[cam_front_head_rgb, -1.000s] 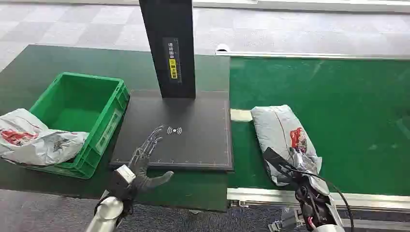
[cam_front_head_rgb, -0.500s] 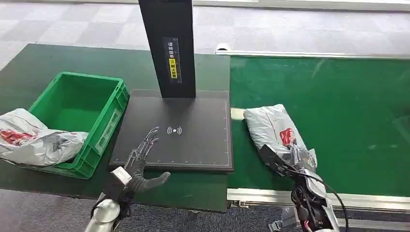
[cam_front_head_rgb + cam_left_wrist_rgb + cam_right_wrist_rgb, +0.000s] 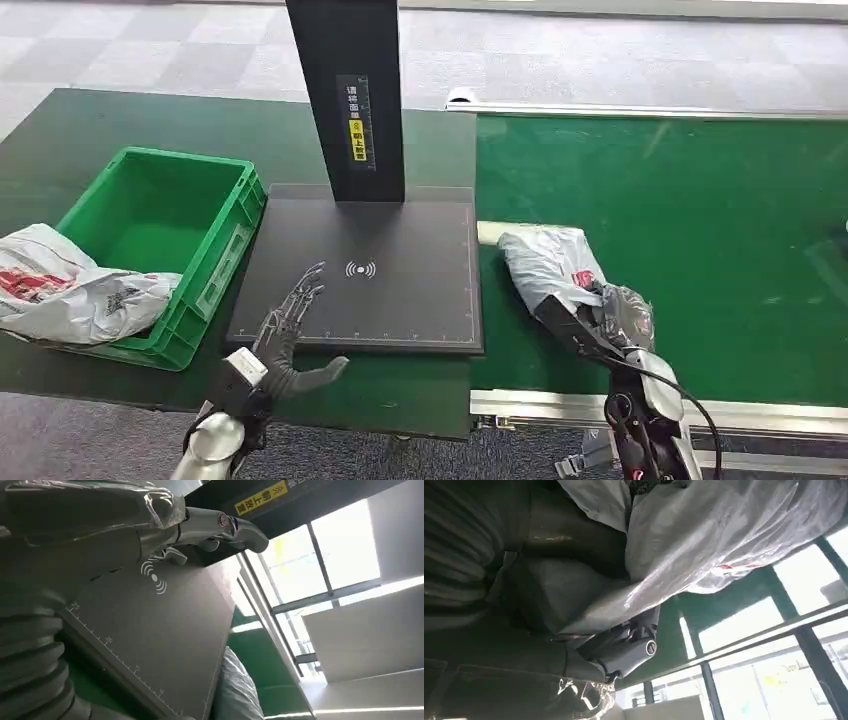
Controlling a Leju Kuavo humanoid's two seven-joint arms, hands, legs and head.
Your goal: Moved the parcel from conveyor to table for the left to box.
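A grey plastic parcel (image 3: 548, 264) with a red mark lies on the green conveyor belt (image 3: 700, 220), close to the belt's left end. My right hand (image 3: 598, 328) grips the parcel's near end; up close the bag (image 3: 704, 545) is bunched between thumb and fingers (image 3: 629, 650). My left hand (image 3: 290, 335) hovers with fingers spread above the near edge of the black scanner plate (image 3: 400, 250), holding nothing. The left wrist view shows the left hand's fingers (image 3: 220, 525) over the plate (image 3: 165, 625) and the parcel (image 3: 235, 690) beyond its corner.
A green crate (image 3: 160, 230) stands on the dark table left of the plate, with another grey parcel (image 3: 70, 285) draped over its near left rim. A black post (image 3: 350, 100) rises from the plate's far edge. A metal rail (image 3: 760, 415) runs along the conveyor's near side.
My right hand has closed on the parcel and risen, bunching its near end. The left hand stayed almost where it was.
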